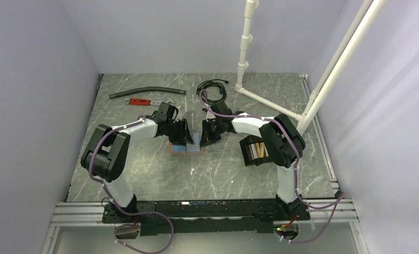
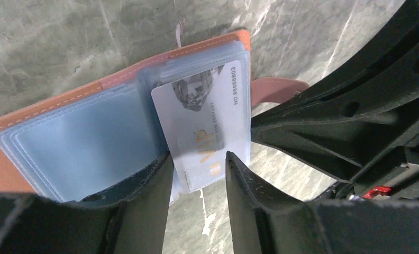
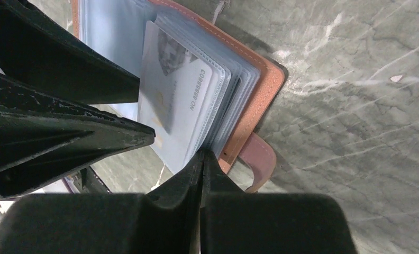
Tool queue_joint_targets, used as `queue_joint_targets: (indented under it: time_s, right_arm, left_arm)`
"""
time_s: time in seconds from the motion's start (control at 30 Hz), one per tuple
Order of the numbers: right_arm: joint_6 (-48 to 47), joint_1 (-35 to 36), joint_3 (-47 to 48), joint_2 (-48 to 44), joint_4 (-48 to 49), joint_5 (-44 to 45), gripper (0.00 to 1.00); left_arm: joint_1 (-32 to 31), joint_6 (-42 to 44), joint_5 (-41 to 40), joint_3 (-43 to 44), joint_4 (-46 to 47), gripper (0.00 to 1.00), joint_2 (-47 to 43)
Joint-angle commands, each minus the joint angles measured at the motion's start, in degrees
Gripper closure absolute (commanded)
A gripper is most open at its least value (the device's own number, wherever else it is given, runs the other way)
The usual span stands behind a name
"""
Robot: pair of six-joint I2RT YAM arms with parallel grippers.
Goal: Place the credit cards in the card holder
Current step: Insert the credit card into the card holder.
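Near the middle of the grey marbled table (image 1: 144, 174): tan leather card holder (image 1: 186, 147), lying open with clear plastic sleeves (image 2: 85, 143) facing up and a snap strap (image 2: 276, 87) sticking out past one edge, beside the right gripper. Partway into one sleeve on the strap side: pale grey-white card (image 2: 202, 121) with gold "VIP" lettering and a printed number, its near end poking out beyond the sleeve over the table. Directly at that near end: left gripper (image 2: 198, 157), fingers apart, card and table visible in the gap, one finger overlapping the card's edge; actual contact there impossible to judge. From the opposite side: right gripper (image 3: 202, 156), fingers pressed together into a single point, tip set against the edge of the stacked sleeves just beside the card; anything pinched between them impossible to make out. Nose to nose above the holder in the overhead view, both of them. Off to the right, under the right arm's elbow and well apart from the holder: black box (image 1: 245, 151) with more cards (image 1: 258, 150) standing inside, gold and white among them. Along the far side of the table: black hose (image 1: 144, 93), red-handled tool (image 1: 141, 101), coiled black cable (image 1: 212, 91), white pipe frame (image 1: 281, 108).
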Motion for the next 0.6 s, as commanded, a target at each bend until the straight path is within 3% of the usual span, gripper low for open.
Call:
queue_joint_targets:
  time_s: [0.0, 0.17, 0.3, 0.57]
  right_arm:
    - [0.2, 0.7, 2.1, 1.3, 3.1, -0.5, 1.00]
    - [-0.5, 0.7, 1.5, 0.8, 2.5, 0.1, 1.00]
    - [-1.5, 0.7, 1.6, 0.5, 1.4, 1.5, 1.00]
    - [-2.2, 0.7, 2.6, 1.2, 0.1, 3.3, 0.99]
  left_arm:
    - [-2.9, 3.5, -2.2, 3.3, 0.7, 0.54, 0.6]
    - [-3.3, 4.6, -2.3, 2.6, -0.8, 0.53, -1.3]
    - [-3.0, 4.2, -5.0, 2.5, -3.6, 0.45, -2.5]
    - [-2.6, 4.7, -5.3, 6.1, -4.3, 0.44, 0.7]
